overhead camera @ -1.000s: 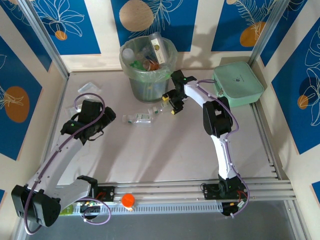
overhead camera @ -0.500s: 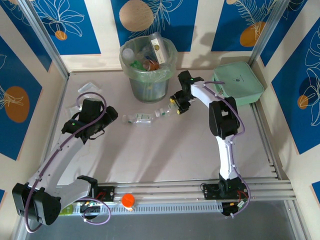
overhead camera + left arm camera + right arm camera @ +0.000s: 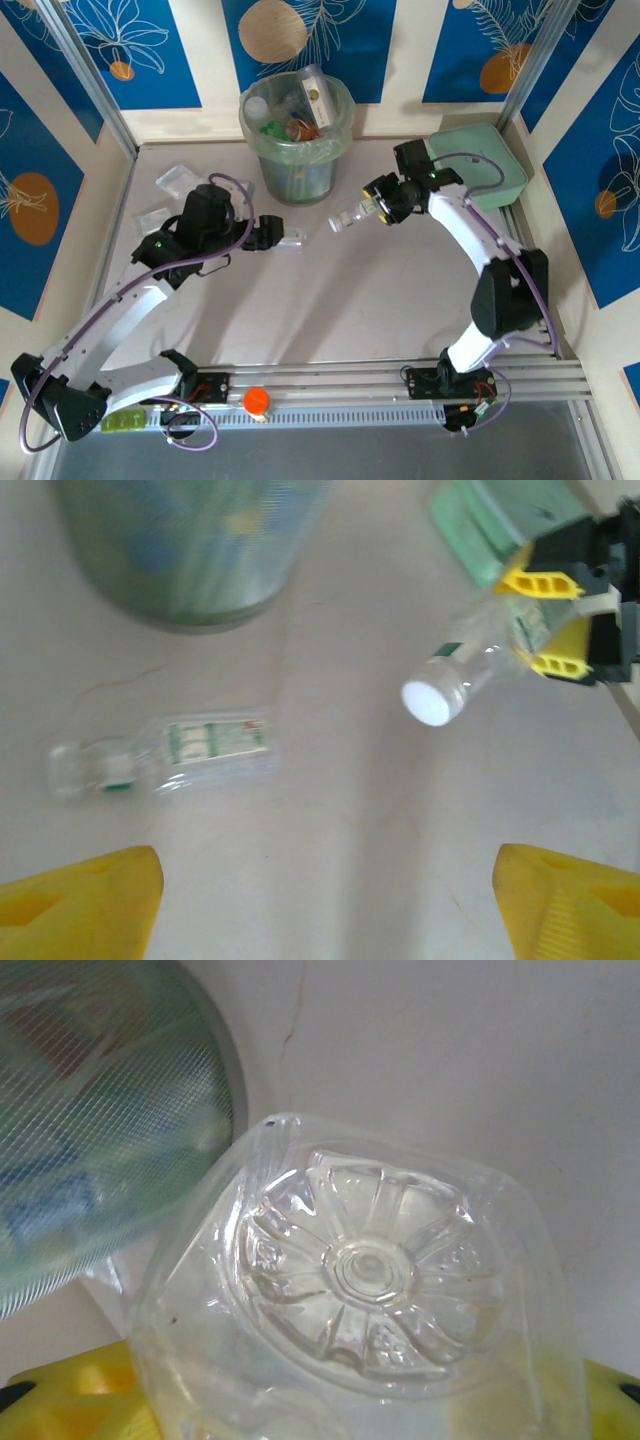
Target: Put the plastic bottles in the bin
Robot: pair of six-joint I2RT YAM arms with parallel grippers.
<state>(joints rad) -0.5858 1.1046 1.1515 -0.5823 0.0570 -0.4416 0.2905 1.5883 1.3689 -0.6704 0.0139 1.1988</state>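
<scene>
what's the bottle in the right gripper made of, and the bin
The bottle looks like thin, clear, glossy plastic: you see through it, and its moulded base shows a star of ribs. The bin seems to be pale green translucent plastic, its contents showing through the wall.

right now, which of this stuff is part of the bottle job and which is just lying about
Job: bin, clear bottle in right hand, labelled bottle lying flat, bottles inside bin.
Lying about: mint green box, clear trays, orange round thing.
</scene>
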